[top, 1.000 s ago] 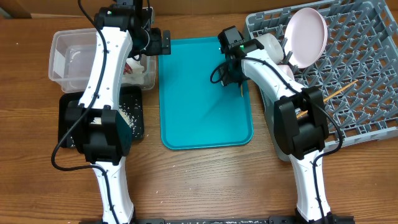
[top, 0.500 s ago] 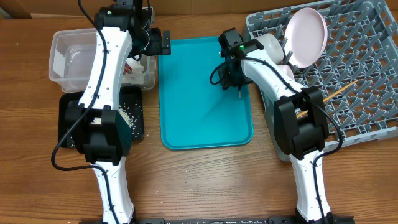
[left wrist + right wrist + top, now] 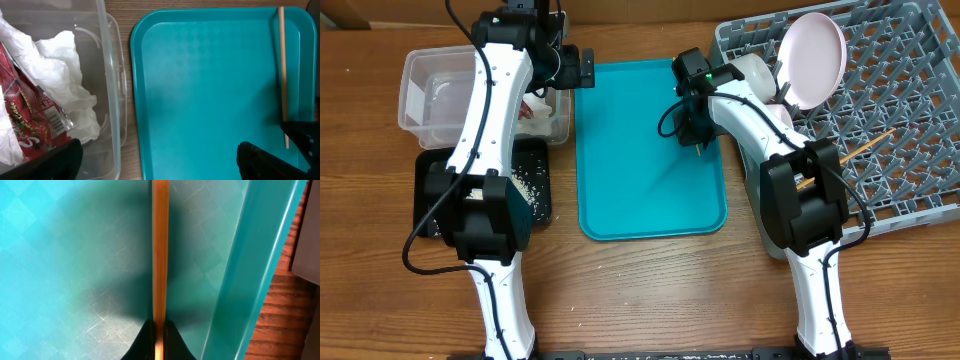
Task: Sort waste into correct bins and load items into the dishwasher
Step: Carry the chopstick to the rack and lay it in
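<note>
My right gripper (image 3: 698, 141) (image 3: 159, 341) is shut on a thin wooden chopstick (image 3: 160, 255) (image 3: 283, 75) that lies along the right side of the teal tray (image 3: 640, 160). A second chopstick (image 3: 865, 147) rests in the grey dish rack (image 3: 910, 130), where a pink plate (image 3: 812, 58) stands on edge beside a white bowl (image 3: 755, 72). My left gripper (image 3: 582, 68) (image 3: 160, 165) hangs open over the gap between the clear tub (image 3: 420, 95) and the teal tray. The tub holds a crumpled napkin (image 3: 65, 75) and a red wrapper (image 3: 30, 125). Rice grains (image 3: 525, 185) lie in the black tray (image 3: 542, 205).
The teal tray's raised rim (image 3: 250, 270) runs close to the right of the held chopstick, with wooden table (image 3: 650, 290) beyond it. The dish rack's front corner sits just left of the right arm.
The right gripper's jaws have closed onto the chopstick on the teal tray. The left arm has not moved.
</note>
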`<state>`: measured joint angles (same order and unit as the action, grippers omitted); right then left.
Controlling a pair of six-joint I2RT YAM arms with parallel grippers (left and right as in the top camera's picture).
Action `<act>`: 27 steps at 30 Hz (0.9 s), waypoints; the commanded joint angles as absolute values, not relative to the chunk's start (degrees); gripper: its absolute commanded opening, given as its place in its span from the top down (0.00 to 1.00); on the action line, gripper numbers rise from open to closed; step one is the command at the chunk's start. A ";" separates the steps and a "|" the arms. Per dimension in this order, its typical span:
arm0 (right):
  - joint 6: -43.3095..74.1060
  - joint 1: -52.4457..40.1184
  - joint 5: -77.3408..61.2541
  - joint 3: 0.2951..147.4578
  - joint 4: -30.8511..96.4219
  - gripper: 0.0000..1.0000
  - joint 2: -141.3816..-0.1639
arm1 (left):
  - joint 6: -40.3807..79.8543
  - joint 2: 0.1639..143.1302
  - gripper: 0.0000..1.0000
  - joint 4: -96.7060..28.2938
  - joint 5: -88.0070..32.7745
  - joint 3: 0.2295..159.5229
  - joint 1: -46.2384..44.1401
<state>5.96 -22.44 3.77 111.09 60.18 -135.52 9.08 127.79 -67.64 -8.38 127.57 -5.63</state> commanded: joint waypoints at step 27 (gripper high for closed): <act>39.42 -1.69 1.87 134.63 97.08 0.96 -109.12 | 9.43 127.17 0.00 -67.42 -8.80 128.84 -6.02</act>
